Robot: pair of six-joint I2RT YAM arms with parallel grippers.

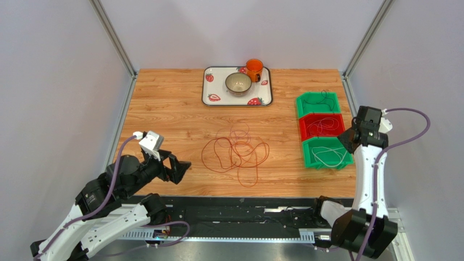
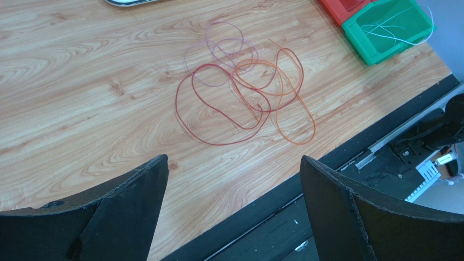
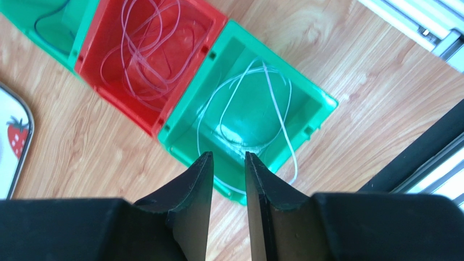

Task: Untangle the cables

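Observation:
A loose tangle of thin cables [image 1: 237,155] in red, orange and pale pink lies on the wooden table's middle; it also shows in the left wrist view [image 2: 245,92]. My left gripper [image 1: 182,168] is wide open and empty, hovering near the table's front edge to the left of the tangle [image 2: 233,160]. My right gripper [image 1: 346,140] hangs over the near green bin [image 3: 283,62], its jaws a narrow gap apart with nothing between them [image 3: 229,155]. A white cable [image 3: 245,109] lies in that bin, one loop hanging over the rim.
A red bin [image 3: 117,98] holds a pale cable [image 3: 147,49]; a far green bin [image 1: 299,106] holds a dark cable [image 1: 327,98]. A strawberry tray [image 1: 209,92] with a bowl [image 1: 238,83] and an orange mug [image 1: 254,69] stands at the back. Grey walls close both sides.

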